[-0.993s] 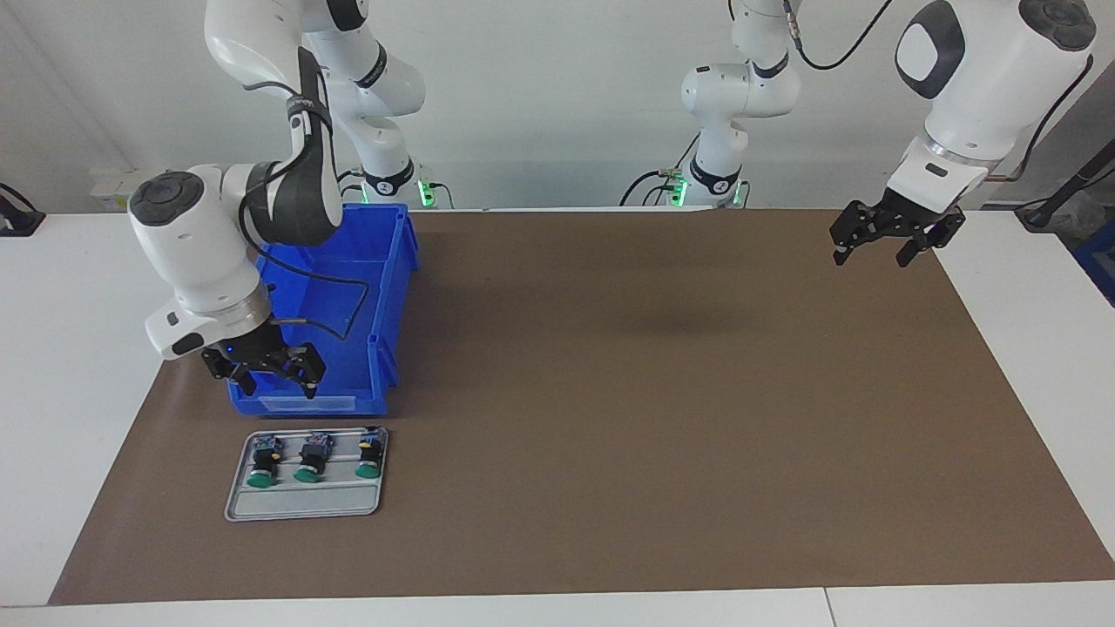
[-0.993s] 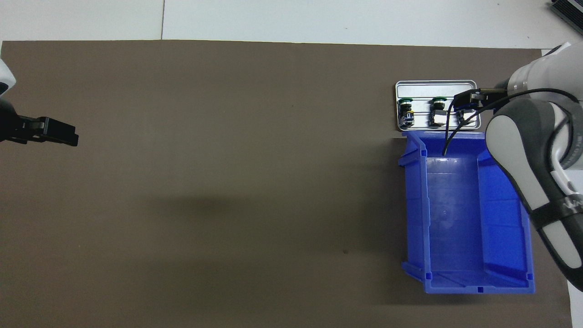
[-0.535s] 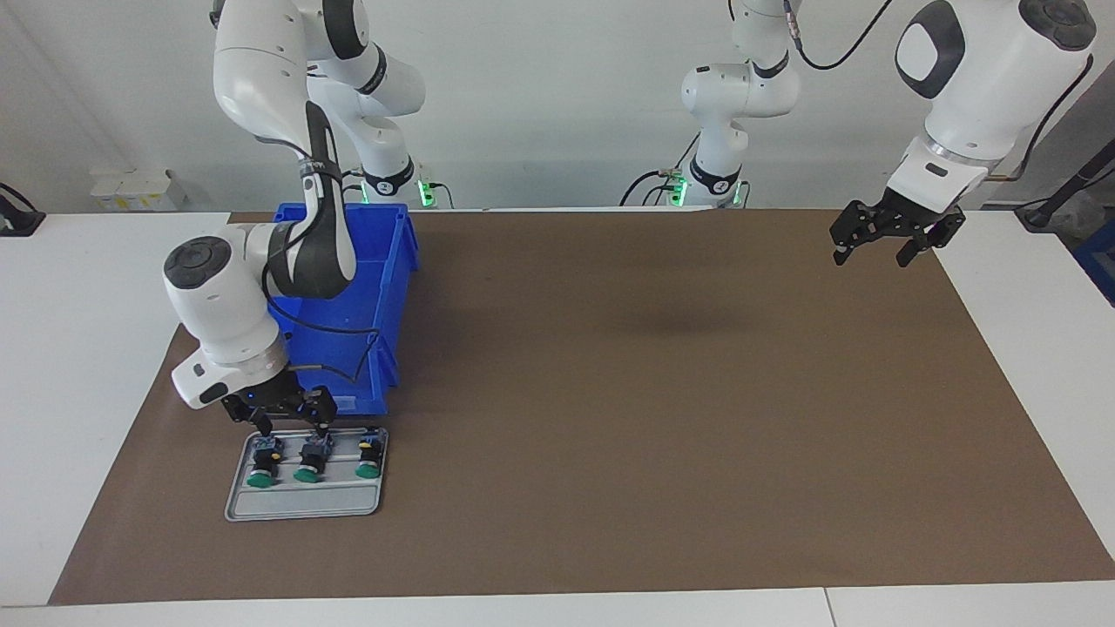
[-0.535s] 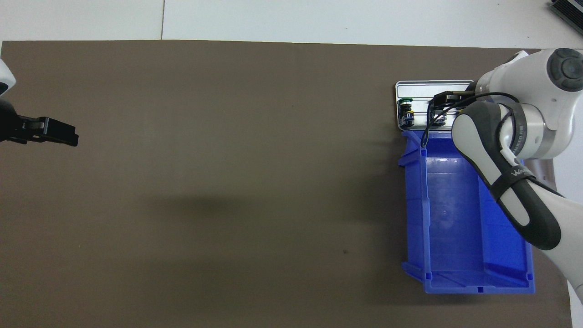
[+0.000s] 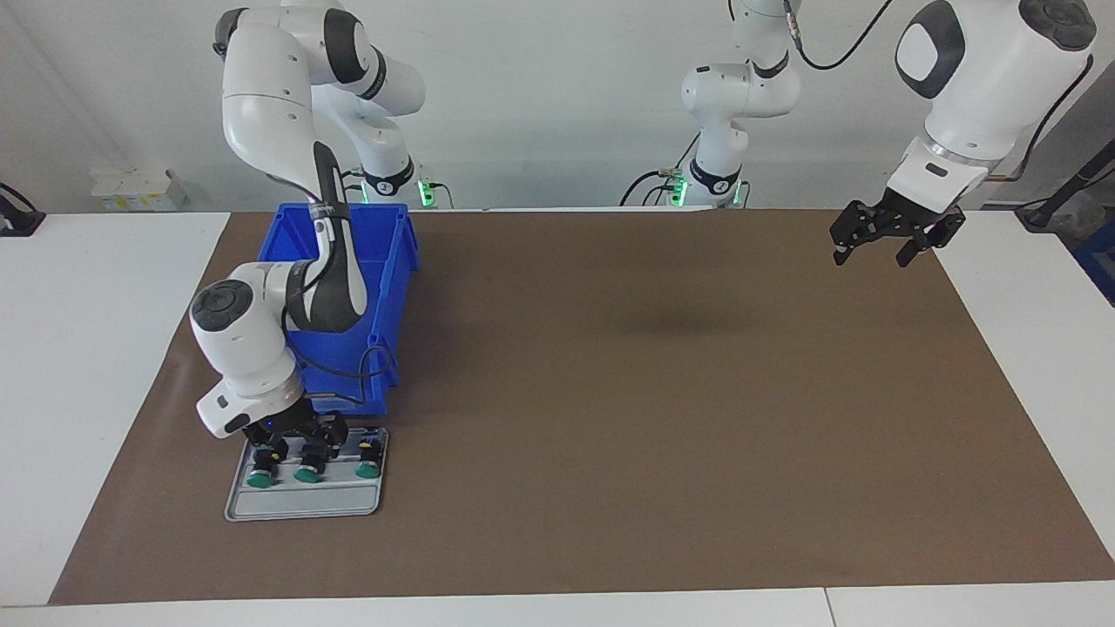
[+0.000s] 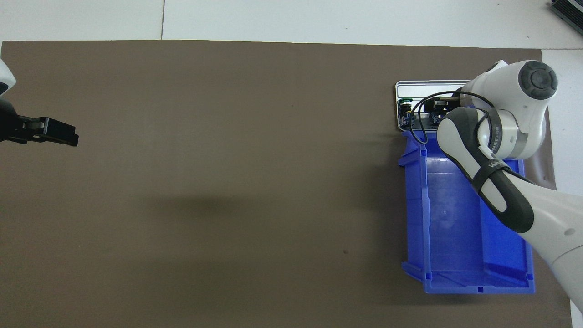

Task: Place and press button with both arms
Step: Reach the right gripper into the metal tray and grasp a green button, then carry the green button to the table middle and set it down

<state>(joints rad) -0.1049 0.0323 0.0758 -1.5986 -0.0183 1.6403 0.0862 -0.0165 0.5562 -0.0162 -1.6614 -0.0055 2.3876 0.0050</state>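
Observation:
Three green-capped buttons lie in a row on a grey tray (image 5: 305, 509) (image 6: 428, 84) at the right arm's end of the mat. The middle button (image 5: 306, 470) has a plain green cap. My right gripper (image 5: 302, 440) is down on the tray, open, with a finger on either side of that button's black body. A plain-capped one (image 5: 259, 477) lies beside it, and one with a yellow mark (image 5: 367, 466) (image 6: 404, 111) lies toward the left arm's end. In the overhead view the right arm's wrist covers most of the tray. My left gripper (image 5: 881, 248) (image 6: 63, 133) waits open in the air over the mat's other end.
A blue bin (image 5: 388, 261) (image 6: 455, 228), with nothing in it, stands right beside the tray, nearer to the robots. The right arm's forearm and its black cable (image 5: 357, 370) hang over the bin. A brown mat (image 5: 653, 392) covers the table's middle.
My right gripper has come down from over the bin's rim onto the tray and narrowed around the middle button. The left arm has not moved.

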